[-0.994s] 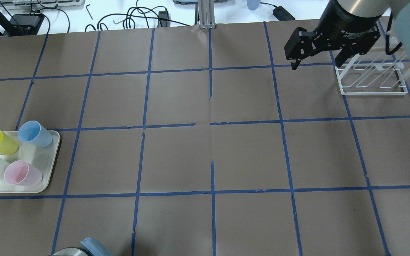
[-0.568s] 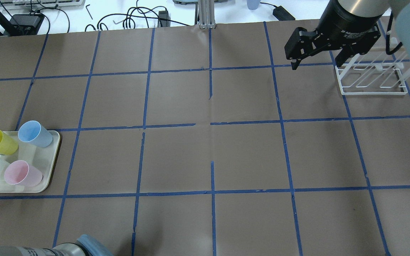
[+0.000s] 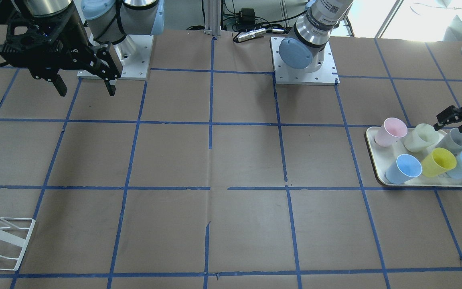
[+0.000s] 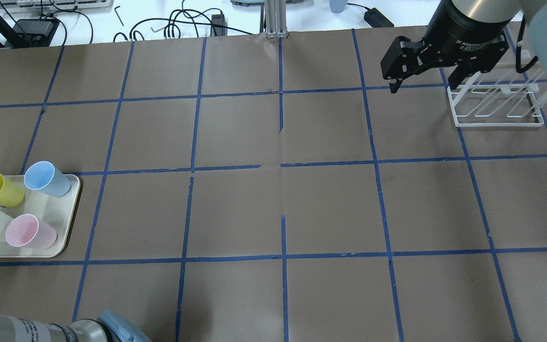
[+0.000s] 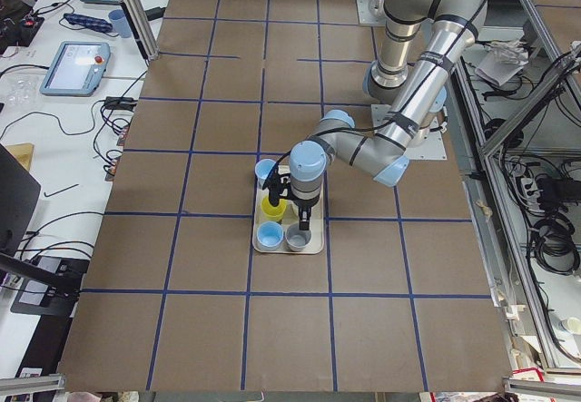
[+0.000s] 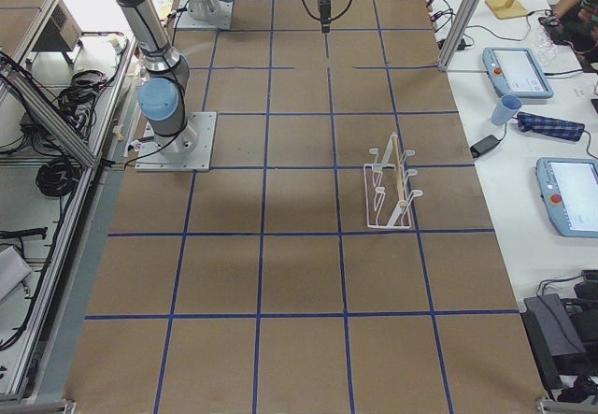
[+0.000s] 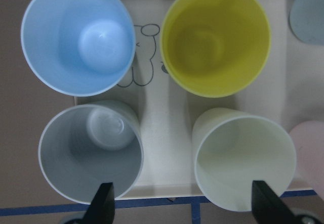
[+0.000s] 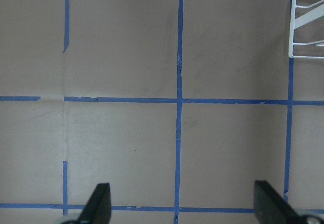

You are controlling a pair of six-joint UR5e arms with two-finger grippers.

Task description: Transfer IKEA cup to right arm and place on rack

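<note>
IKEA cup (image 7: 243, 158) upright on tray (image 7: 162, 148), crowded by grey cup (image 7: 91, 153). Left gripper (image 7: 185, 201) spread wide above both (right gripper (image 3: 86, 90) likewise agape, far off). Could clip or pinch wrong rim on descent.

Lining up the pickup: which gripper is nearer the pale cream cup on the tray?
Left. The left gripper hangs over the tray, one finger above the rim of the IKEA cup; the right gripper is across the table, by the rack.
</note>
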